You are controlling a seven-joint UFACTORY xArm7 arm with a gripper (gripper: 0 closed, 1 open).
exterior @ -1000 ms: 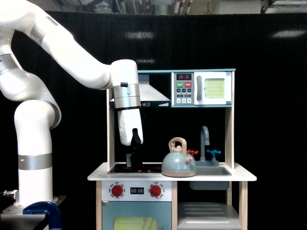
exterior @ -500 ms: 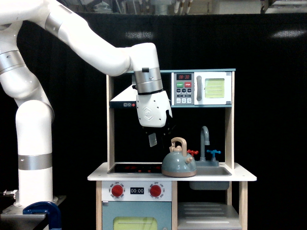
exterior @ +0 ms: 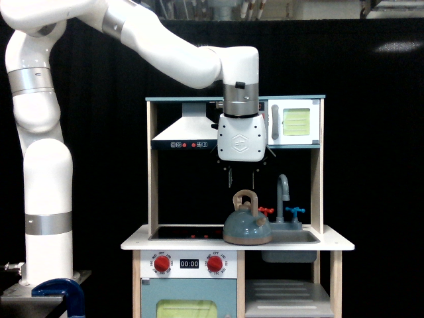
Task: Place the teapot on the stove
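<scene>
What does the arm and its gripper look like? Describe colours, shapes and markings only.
The arm is glossy white with thick rounded links, broken by brushed silver bands at the joints. Its wrist ends in a silver-grey collar above a boxy white gripper housing stamped with a hexagon logo. Thin dark fingers hang below the housing. No loose cables show.
</scene>
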